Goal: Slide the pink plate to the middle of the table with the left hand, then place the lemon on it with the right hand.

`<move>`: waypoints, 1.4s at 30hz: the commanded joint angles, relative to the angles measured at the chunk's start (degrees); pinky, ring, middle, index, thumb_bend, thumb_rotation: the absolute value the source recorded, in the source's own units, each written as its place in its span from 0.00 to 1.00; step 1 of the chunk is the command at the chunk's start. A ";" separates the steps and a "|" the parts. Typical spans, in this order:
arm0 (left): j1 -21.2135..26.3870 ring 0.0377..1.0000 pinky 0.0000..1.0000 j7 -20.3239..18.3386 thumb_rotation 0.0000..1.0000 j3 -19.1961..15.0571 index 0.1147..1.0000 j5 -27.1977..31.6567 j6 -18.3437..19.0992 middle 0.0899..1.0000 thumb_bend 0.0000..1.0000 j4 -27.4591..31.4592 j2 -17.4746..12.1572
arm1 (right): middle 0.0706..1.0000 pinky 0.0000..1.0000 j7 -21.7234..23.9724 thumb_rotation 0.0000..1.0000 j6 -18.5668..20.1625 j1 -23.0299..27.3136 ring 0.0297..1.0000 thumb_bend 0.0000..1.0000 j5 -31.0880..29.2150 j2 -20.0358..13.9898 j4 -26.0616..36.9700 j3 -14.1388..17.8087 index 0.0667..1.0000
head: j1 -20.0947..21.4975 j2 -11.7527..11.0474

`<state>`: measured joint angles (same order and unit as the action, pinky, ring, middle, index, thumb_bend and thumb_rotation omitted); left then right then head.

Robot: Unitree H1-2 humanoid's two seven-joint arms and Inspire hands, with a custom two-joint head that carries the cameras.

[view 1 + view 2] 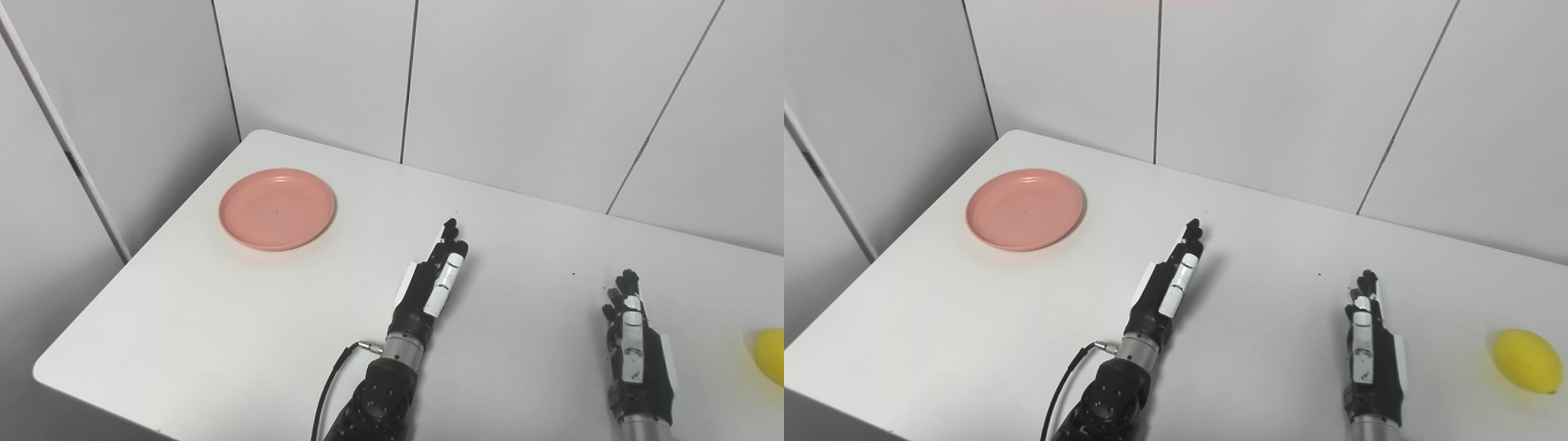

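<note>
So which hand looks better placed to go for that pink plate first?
The left hand. It lies nearer the pink plate, with bare table between them. The right hand rests farther off, beside the lemon.

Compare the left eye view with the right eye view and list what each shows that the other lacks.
Only the left eye view shows the slanted wall strip at far left complete. Only the right eye view shows the whole yellow oval lemon; the left eye view cuts it at the frame edge. Both show the round pink plate far left on the white table, the black left hand and right hand, both open, flat, holding nothing.
</note>
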<state>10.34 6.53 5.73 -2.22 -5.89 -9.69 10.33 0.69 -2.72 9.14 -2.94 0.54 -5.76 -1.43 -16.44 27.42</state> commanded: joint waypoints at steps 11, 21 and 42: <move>2.39 0.91 0.97 -2.29 1.00 -4.50 0.89 6.42 -3.99 0.90 0.64 2.66 -1.63 | 1.00 1.00 -0.11 1.00 -4.29 -0.32 1.00 0.73 0.12 1.10 -5.20 0.22 0.99 | 1.12 -1.04; 5.19 0.77 0.87 -0.97 1.00 -7.48 0.74 5.41 -6.11 0.76 0.66 2.66 -4.02 | 1.00 1.00 -0.03 1.00 -6.81 -0.40 1.00 0.70 0.12 1.38 -6.82 0.25 0.98 | 0.59 -2.43; 9.26 0.70 0.79 1.38 1.00 -14.38 0.66 4.19 -5.48 0.68 0.69 6.22 -9.74 | 1.00 1.00 -0.52 1.00 -9.08 0.63 1.00 0.67 0.90 1.65 -9.67 0.40 0.97 | -0.38 -4.04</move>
<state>16.89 7.26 -8.47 3.52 -10.15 -4.54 2.27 0.07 -9.63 12.03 -2.05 1.73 -10.45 -1.02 -16.79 23.38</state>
